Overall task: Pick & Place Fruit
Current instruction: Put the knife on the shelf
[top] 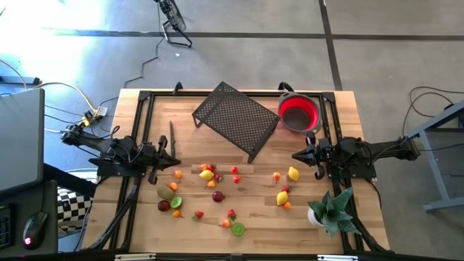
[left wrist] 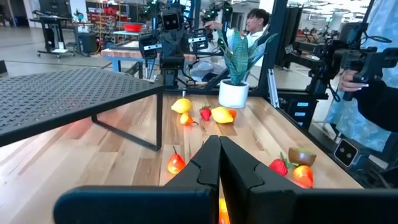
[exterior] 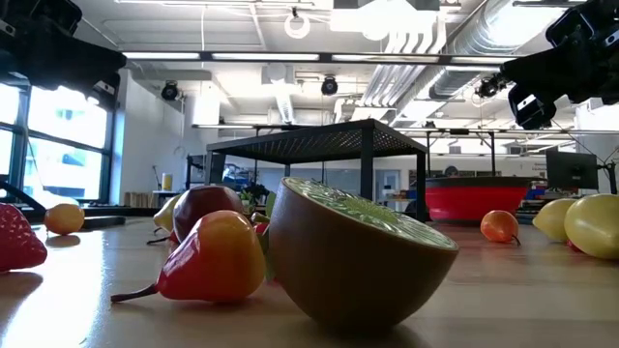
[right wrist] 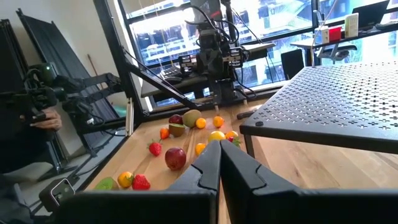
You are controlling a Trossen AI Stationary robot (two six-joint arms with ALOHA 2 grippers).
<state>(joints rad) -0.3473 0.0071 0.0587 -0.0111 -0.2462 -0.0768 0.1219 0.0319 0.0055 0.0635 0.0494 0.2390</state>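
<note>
Several small toy fruits lie scattered on the wooden table between my two arms: yellow lemons, red strawberries, orange pieces and green kiwi halves. In the low view a green kiwi half and a red-yellow pear lie closest. My left gripper hovers at the left of the spread, shut and empty. My right gripper hovers at the right, also shut and empty, beside a yellow fruit. The red bowl stands at the far right.
A black perforated metal rack stands on legs at the far middle of the table, next to the bowl. A spiky green plant in a white pot sits at the near right corner. People stand beyond the table, one holding a device.
</note>
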